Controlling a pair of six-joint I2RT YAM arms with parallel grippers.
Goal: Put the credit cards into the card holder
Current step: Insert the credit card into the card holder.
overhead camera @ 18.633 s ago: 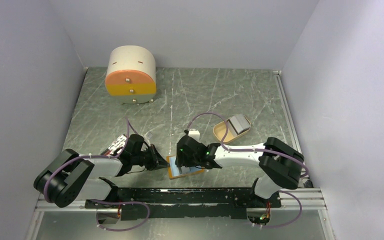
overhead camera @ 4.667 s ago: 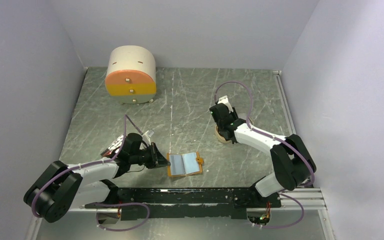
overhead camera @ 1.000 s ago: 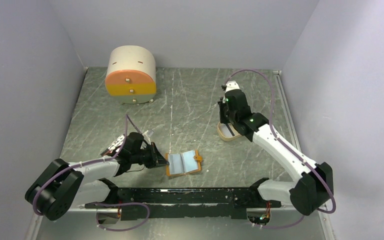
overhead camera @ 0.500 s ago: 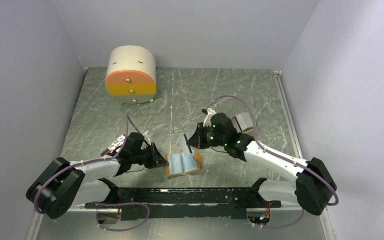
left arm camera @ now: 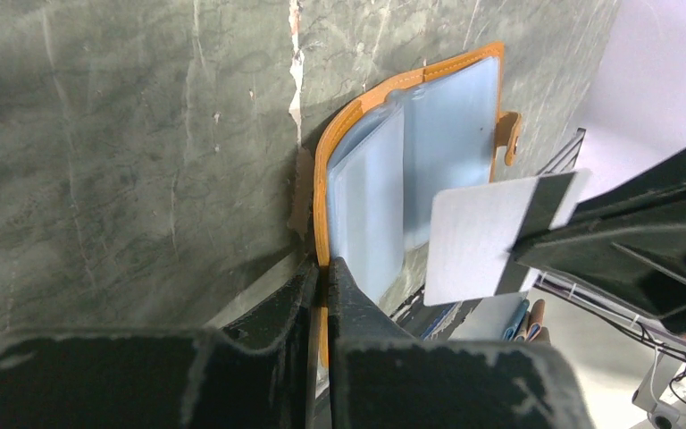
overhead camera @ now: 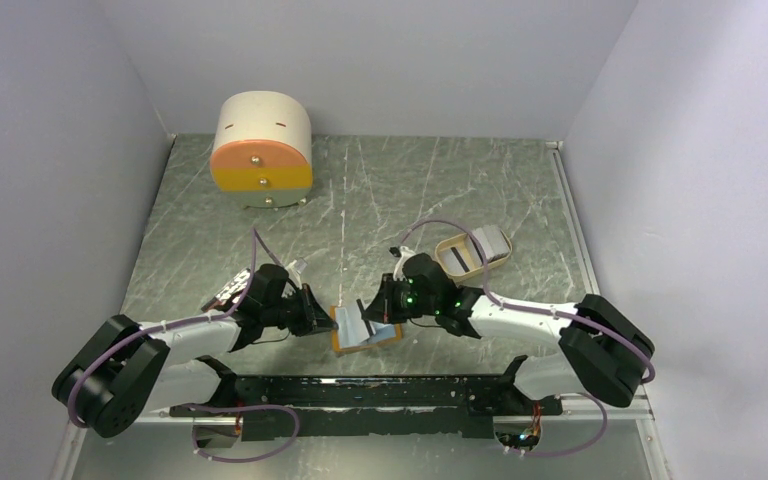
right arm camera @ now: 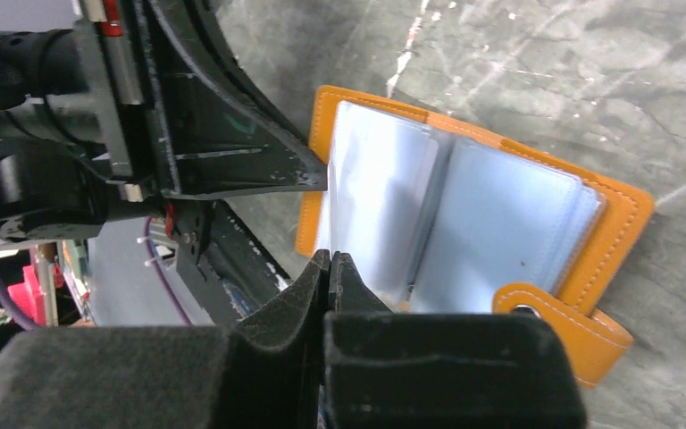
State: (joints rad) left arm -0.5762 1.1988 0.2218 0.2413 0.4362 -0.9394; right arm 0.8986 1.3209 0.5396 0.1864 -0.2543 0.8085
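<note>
The right gripper [right arm camera: 329, 261] pinches the thin card [left arm camera: 478, 237], likely stiff and slippery, by its striped end. The left gripper [left arm camera: 322, 271] clamps the floppy card holder [left arm camera: 451, 134] low in the frame.

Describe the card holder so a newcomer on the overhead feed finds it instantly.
On the green table, look near the middle of its near edge. The card holder lies open like a booklet, its left edge pinched by the left claw. Unlike the tan tray farther back, it has an orange cover and pale blue pockets.
</note>
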